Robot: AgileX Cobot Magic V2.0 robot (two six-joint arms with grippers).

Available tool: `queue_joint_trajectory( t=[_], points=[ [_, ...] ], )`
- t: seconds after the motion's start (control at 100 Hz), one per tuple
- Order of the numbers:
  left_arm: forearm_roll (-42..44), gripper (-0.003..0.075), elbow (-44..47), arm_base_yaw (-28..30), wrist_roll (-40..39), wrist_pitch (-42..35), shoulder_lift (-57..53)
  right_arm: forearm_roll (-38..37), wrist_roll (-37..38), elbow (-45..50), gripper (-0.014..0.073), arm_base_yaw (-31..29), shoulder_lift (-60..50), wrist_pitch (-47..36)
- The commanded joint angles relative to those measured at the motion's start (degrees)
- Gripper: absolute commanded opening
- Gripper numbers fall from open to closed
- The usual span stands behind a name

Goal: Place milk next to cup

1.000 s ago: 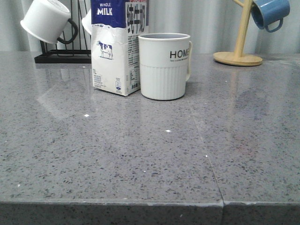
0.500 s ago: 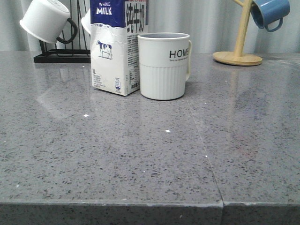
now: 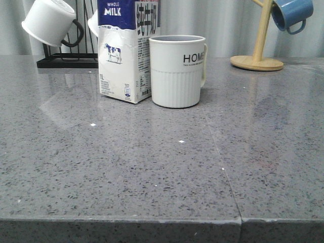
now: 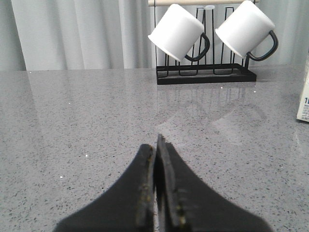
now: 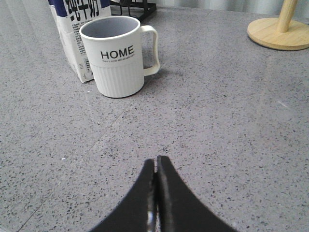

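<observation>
Nothing moved since the earlier front pictures: milk carton point(image 3: 125, 50) and cup point(image 3: 177, 71) in the same spots. Milk carton upright on the grey counter point(image 3: 162, 167), just beside the cup on its left, so close that a gap cannot be told. Blue top with "WHOLE MILK", a small cow below. White ribbed cup with "HOME" in black, handle turned to the right.

Left end effector point(image 4: 155, 145) clenched, black fingers pressed together, holding nothing, low over bare counter. Right end effector point(image 5: 155, 164) clenched too, holding nothing, well apart from the cup point(image 5: 116, 58) and carton point(image 5: 77, 36).

Behind the carton, a black rack point(image 3: 66, 61) with a white black-handled mug point(image 3: 48, 21) hung on it. Far right, a wooden mug stand point(image 3: 258, 55) with a blue mug point(image 3: 291, 14).
</observation>
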Motion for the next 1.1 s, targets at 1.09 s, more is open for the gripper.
queue_joint_trajectory(
  t=[1.09],
  points=[
    [-0.67,-0.0020,3.42,0.13,-0.16,-4.19,-1.62,-0.63,-1.12,18.51,-0.0067,-26.25,-14.72,-21.11]
  ],
)
